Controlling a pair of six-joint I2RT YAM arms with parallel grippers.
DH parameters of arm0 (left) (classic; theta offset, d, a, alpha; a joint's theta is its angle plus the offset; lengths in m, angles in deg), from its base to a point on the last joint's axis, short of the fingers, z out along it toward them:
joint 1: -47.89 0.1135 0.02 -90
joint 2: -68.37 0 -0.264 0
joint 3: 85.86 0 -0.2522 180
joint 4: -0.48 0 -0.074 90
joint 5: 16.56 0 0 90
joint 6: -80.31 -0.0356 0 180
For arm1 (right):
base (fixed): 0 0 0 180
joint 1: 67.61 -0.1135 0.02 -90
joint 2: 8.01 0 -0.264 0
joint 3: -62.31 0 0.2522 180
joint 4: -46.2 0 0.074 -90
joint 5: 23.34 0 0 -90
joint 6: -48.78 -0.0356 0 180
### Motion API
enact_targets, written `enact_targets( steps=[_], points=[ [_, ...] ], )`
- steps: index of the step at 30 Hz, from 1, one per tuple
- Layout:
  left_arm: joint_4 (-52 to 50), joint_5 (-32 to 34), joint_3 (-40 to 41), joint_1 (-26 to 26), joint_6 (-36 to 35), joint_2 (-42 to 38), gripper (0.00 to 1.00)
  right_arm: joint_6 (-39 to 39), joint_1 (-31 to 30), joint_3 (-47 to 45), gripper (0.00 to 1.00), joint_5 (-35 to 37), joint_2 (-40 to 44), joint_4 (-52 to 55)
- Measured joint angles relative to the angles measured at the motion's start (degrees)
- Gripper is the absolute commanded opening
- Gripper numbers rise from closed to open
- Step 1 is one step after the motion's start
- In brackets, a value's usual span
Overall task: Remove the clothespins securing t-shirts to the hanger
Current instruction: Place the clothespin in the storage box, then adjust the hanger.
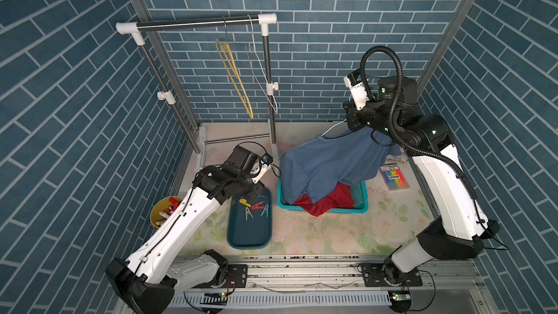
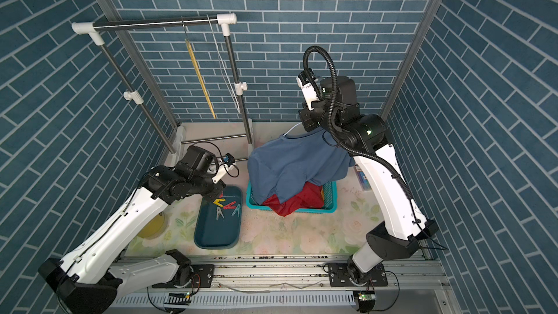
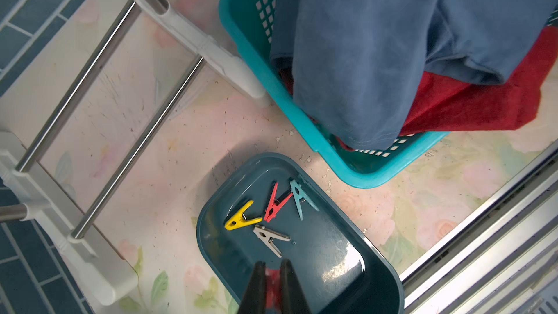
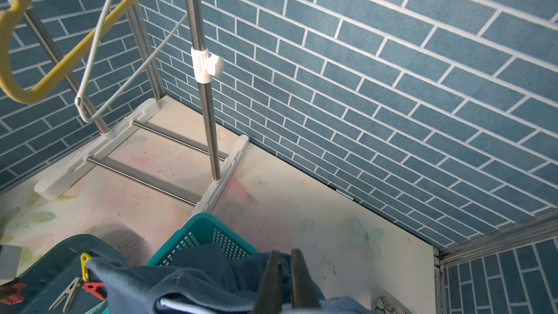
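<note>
Item 1, far left: yellow cup (image 1: 160,215) of marker pens, not my concern.

Item 2: clothes rack (image 1: 199,24), carrying a bare yellow hanger (image 1: 232,80) and a bare wire hanger (image 1: 262,77). No cloth or pins are on either.

Item 3: left gripper (image 3: 273,264), poised over the far end of the tray (image 3: 332,255). A held red clothespin (image 3: 273,285) sits blurred between the pads, which are slightly parted. I read it as gripped.

Item 4: four clothespins lie on the tray floor: yellow (image 3: 240,218), red (image 3: 276,205), teal (image 3: 300,199) and grey-white (image 3: 270,238). That makes five counted. I cannot find the sixth.

Item 5: teal basket (image 1: 326,209), just beside the tray. The dark red t-shirt (image 1: 329,199) lies inside, and the blue t-shirt (image 1: 326,161) is draped over it, hung from the right.

Item 6: right gripper (image 4: 286,252), clenched at the blue shirt's collar, seemingly on the white shirt hanger (image 1: 332,128).

Item 7, far right: colourful pen pack (image 1: 394,178).

Handling note: I judge the step in hand to be the drop. I would release low over bare tray floor, clear of the four, so the pin does not bounce out. The right clamp should stay firm, and I would search the blue shoulders for the last pin.
</note>
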Motion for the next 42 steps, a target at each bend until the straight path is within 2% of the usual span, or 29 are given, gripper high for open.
enact_targets(
  steps=[6,9,19,26,29,35,42],
  points=[
    [-0.02,2.10,-0.46,0.00,0.17,0.70,0.48,0.00,0.00,0.00,0.00,0.39,0.04,0.00],
    [-0.35,2.32,-1.36,0.00,0.04,1.73,0.52,0.00,0.00,-0.04,0.00,0.76,0.39,0.02],
    [-0.92,2.29,-5.79,0.00,-0.11,0.50,0.54,0.00,0.00,-2.99,0.00,1.99,3.08,-0.04],
    [1.79,-0.66,-20.85,-0.22,-2.91,1.14,0.57,0.00,0.00,-3.04,0.00,2.16,3.08,-0.02],
    [4.15,-2.71,-29.00,-1.79,-4.79,4.11,0.57,0.00,0.00,-3.39,0.00,2.64,3.28,-0.11],
    [8.26,-3.04,-44.50,-10.49,-7.37,17.07,0.62,-0.02,0.00,-5.64,0.00,3.87,4.59,-0.44],
    [11.32,-8.96,-55.04,-14.19,-6.29,32.33,0.63,-0.02,0.00,-8.79,0.00,4.57,6.88,-0.90]
  ],
)
